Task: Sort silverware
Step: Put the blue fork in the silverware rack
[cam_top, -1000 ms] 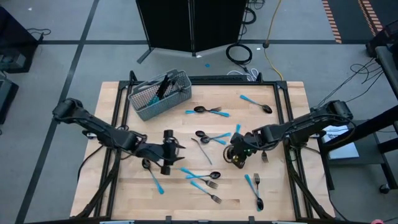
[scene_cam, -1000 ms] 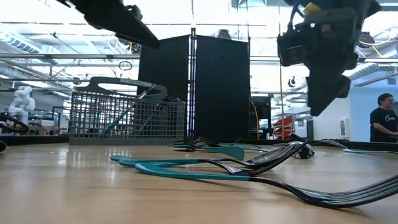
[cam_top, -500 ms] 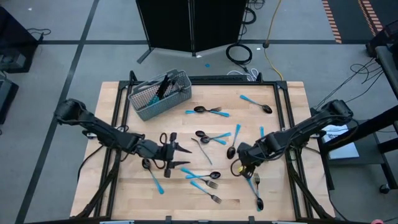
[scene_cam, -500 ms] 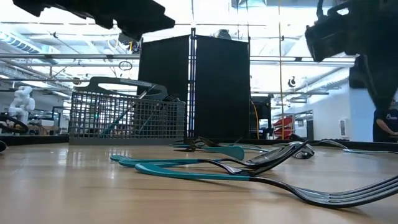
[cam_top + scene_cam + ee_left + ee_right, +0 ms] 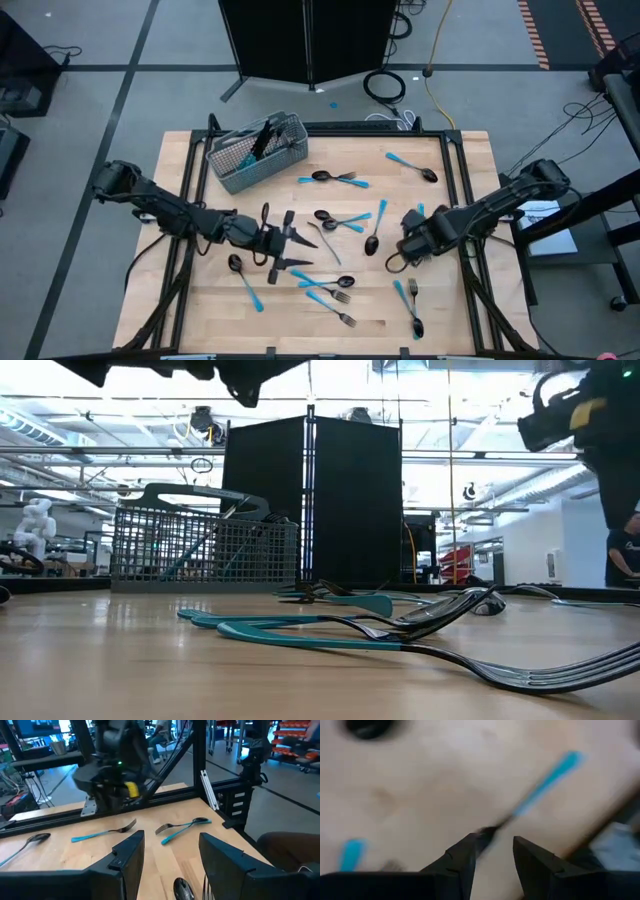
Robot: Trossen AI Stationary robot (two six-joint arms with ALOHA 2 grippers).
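Note:
The silverware, dark-headed pieces with light-blue handles, lies scattered flat on the wooden table: a spoon and fork (image 5: 335, 178), a cluster (image 5: 340, 220), a spoon (image 5: 411, 167), forks (image 5: 325, 290) and a pair (image 5: 410, 305). My left gripper (image 5: 287, 247) hovers open over the table's middle-left, above bare wood, its fingers pointing right; the left wrist view shows its gap (image 5: 172, 865) empty. My right gripper (image 5: 405, 250) hovers open right of the cluster; the right wrist view (image 5: 492, 852) shows a blurred blue-handled piece (image 5: 545, 780) on the table below.
A grey wire-mesh basket (image 5: 255, 150) with some pieces inside stands at the far left of the table. A black frame rail (image 5: 455, 180) runs along the table's sides. A dark cabinet (image 5: 305, 40) stands beyond the far edge. Bare wood lies along the near edge.
My left gripper has moved slightly toward the table's right and risen. My right gripper has moved toward the table's right edge and risen away from the cluster, out of most of the low view. The silverware has stayed in place.

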